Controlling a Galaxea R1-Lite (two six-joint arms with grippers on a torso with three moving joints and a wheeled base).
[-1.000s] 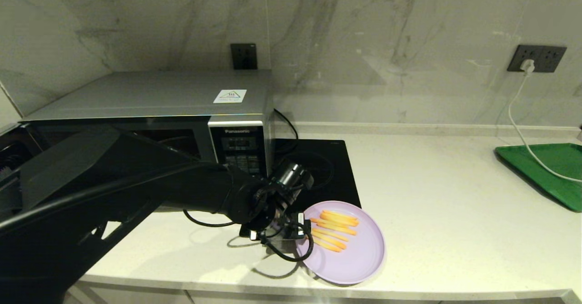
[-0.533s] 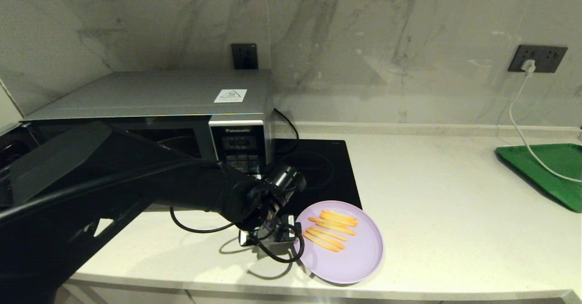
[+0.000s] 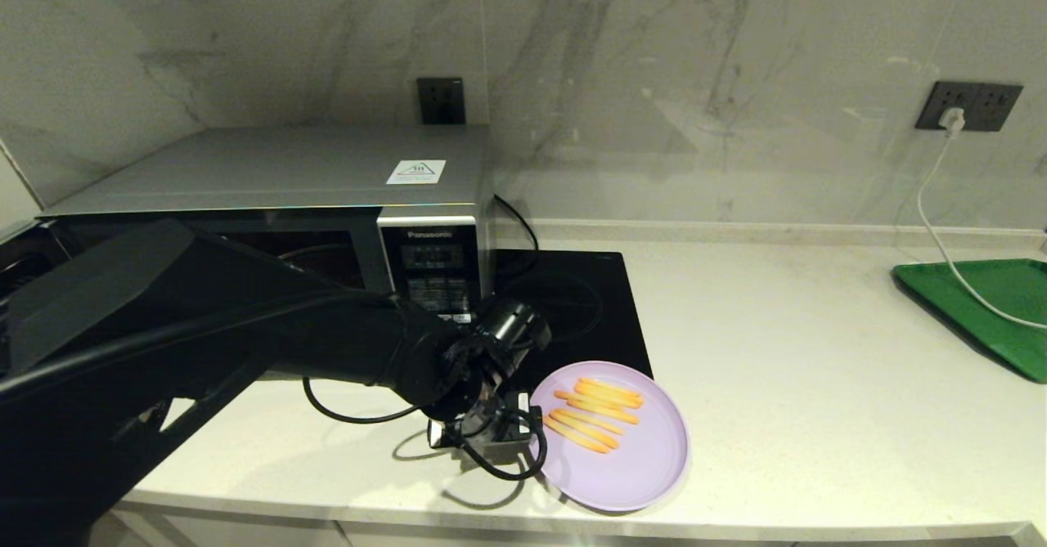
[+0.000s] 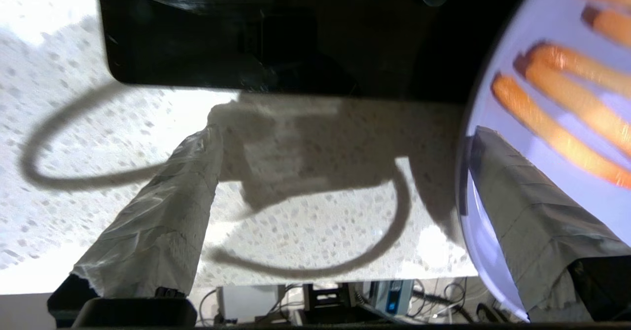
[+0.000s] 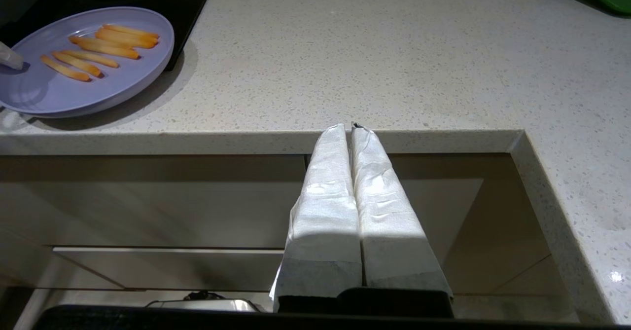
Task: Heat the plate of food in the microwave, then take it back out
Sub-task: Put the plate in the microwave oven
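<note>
Marble wall behind, pale speckled table point(image 3: 818, 383) out front. Near its front edge sits the purple plate point(image 3: 630, 465) with a handful of orange fry sticks point(image 3: 593, 412), partly overlapping the black hob point(image 3: 589, 302). Left claw point(image 3: 491, 428) is low at the plate's rim, spread wide; the left wrist view shows one finger point(image 4: 532, 221) over the rim and the other on bare table. Microwave point(image 3: 327, 179) stands behind, green tray point(image 3: 981, 310) far right. Right claw point(image 5: 351, 128), seen only from its wrist camera, hangs pressed together below the table edge.
</note>
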